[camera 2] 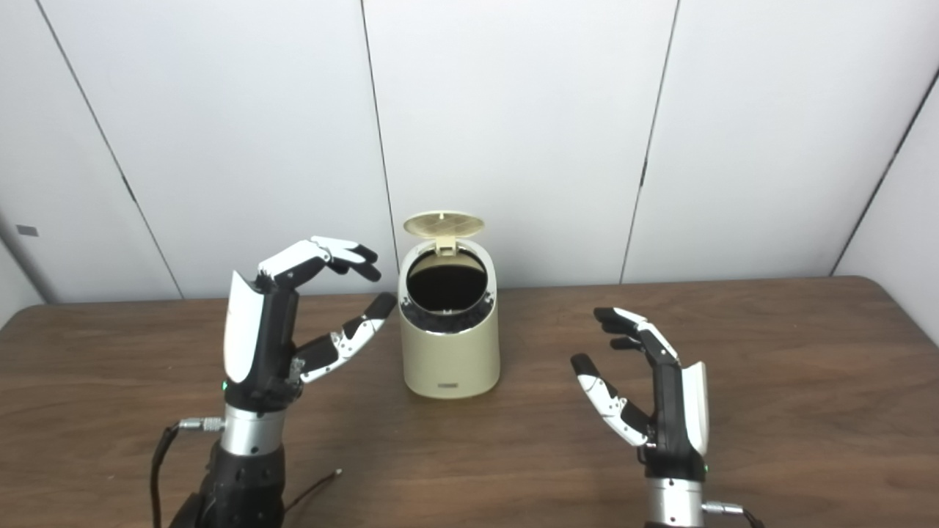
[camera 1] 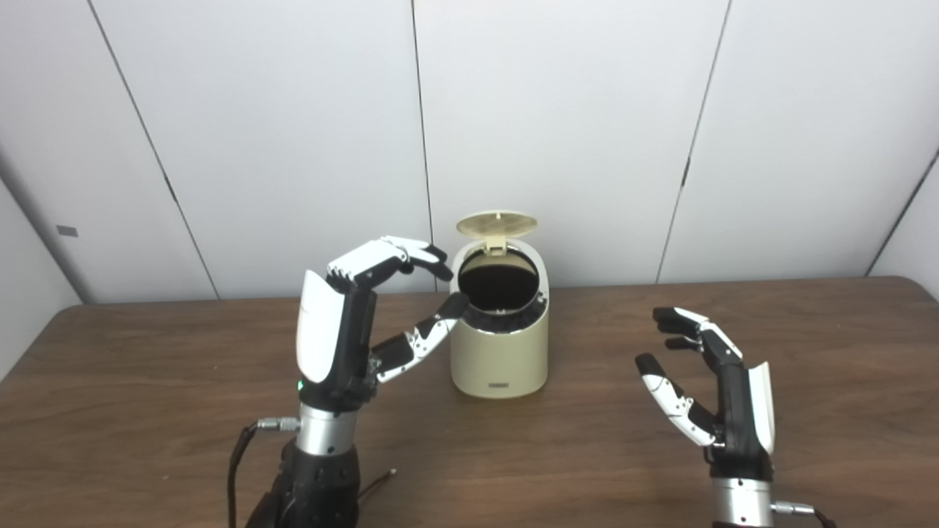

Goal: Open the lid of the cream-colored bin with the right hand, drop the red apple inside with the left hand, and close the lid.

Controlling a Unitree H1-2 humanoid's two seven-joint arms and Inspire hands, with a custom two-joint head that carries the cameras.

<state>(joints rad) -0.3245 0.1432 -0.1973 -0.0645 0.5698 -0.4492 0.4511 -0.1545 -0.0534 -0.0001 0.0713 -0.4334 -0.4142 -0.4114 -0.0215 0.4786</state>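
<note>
The cream-colored bin [camera 1: 500,352] stands at the middle of the brown table, its round lid [camera 1: 497,223] tipped up at the back and its dark mouth showing. My left hand [camera 1: 367,315] is raised just left of the bin, open, fingers curved over toward the rim and thumb reaching to the bin's side, holding nothing. My right hand [camera 1: 708,389] is open above the table to the right of the bin, well apart from it. No red apple shows in either view; the bin's inside is too dark to read.
The wooden table [camera 1: 147,411] stretches wide on both sides of the bin. White wall panels [camera 1: 293,132] stand close behind its far edge. A black cable [camera 1: 238,455] hangs from my left wrist near the front edge.
</note>
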